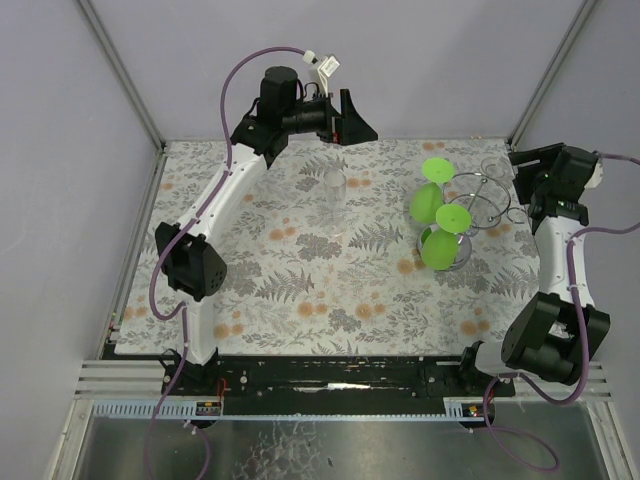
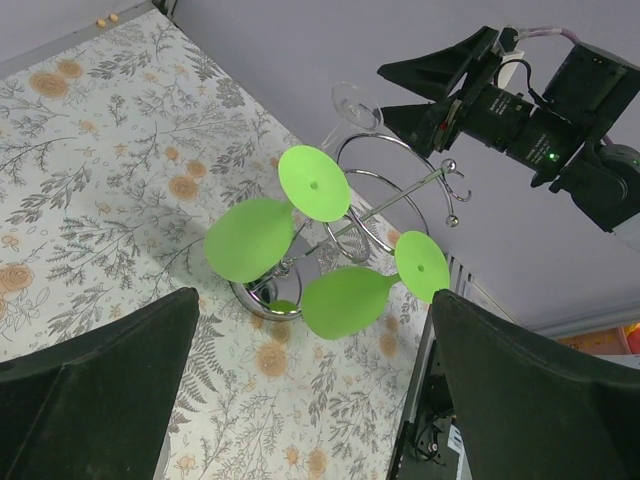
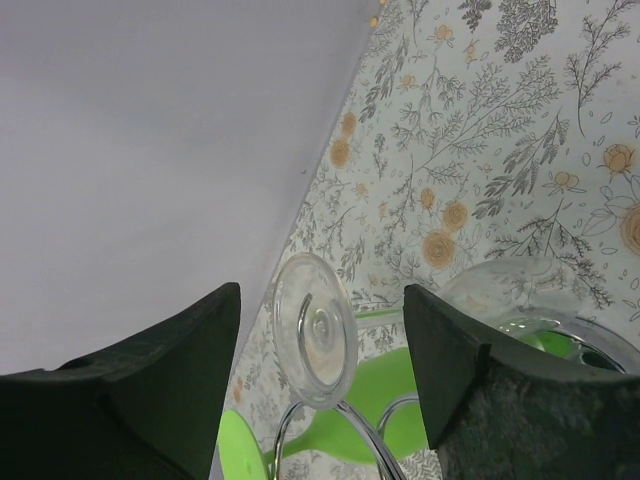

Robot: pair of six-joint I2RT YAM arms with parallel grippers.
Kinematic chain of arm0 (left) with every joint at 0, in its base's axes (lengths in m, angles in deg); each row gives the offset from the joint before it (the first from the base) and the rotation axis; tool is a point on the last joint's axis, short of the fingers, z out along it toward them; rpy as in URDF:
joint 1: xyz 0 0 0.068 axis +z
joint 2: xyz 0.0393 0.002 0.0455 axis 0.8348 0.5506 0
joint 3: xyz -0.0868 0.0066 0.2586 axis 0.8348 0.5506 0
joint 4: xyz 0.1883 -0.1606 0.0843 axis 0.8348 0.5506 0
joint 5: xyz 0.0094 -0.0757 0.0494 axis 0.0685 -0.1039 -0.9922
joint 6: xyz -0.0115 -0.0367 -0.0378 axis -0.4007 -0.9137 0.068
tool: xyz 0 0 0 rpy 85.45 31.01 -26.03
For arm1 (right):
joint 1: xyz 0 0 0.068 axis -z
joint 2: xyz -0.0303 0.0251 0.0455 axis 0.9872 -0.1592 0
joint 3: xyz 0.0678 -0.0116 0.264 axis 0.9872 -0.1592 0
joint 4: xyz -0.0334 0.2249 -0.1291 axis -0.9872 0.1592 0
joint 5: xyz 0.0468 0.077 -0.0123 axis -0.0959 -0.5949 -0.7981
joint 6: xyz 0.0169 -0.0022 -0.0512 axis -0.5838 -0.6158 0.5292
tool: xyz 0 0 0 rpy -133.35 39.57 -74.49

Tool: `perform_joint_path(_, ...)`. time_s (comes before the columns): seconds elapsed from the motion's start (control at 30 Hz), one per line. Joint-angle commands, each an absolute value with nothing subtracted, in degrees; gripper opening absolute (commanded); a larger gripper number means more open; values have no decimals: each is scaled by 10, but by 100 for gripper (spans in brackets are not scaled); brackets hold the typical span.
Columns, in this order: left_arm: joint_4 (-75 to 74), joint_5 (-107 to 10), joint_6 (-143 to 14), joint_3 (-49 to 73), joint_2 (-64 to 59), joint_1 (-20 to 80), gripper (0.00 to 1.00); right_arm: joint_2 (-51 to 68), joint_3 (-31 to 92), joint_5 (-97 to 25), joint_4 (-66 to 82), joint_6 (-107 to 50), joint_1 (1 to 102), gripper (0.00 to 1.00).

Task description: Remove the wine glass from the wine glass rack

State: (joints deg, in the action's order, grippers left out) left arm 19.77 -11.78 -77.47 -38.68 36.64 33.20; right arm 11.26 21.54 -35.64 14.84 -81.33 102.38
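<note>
Saw clear wine glass (image 3: pixel 315 345) hanging on wine glass rack (image 1: pixel 480 195), right of top view. Found its foot between right gripper (image 3: pixel 322 290) fingers, parted, gaps both sides. Found left gripper (image 1: pixel 352 118) wide open, empty, upper centre.

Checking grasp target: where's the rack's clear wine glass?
Top view, right side: clear wine glass hangs on the wine glass rack, by the right gripper.
</note>
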Motion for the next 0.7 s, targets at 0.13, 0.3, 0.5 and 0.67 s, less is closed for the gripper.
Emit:
perform_joint_path(0.13, 173, -101, -770, -372, 347, 334, 100, 134, 183, -367, 90, -858, 1027, 68)
perform_joint_path(0.3, 173, -98, -770, -363, 340, 334, 100, 144, 153, -364, 73, -877, 1027, 64)
perform_joint_path(0.5, 174, -94, -769, -356, 336, 334, 100, 160, 121, -355, 32, -900, 1027, 59)
perform_joint_path(0.67, 173, -89, -770, -355, 335, 334, 100, 168, 109, -347, 2, -913, 1027, 57)
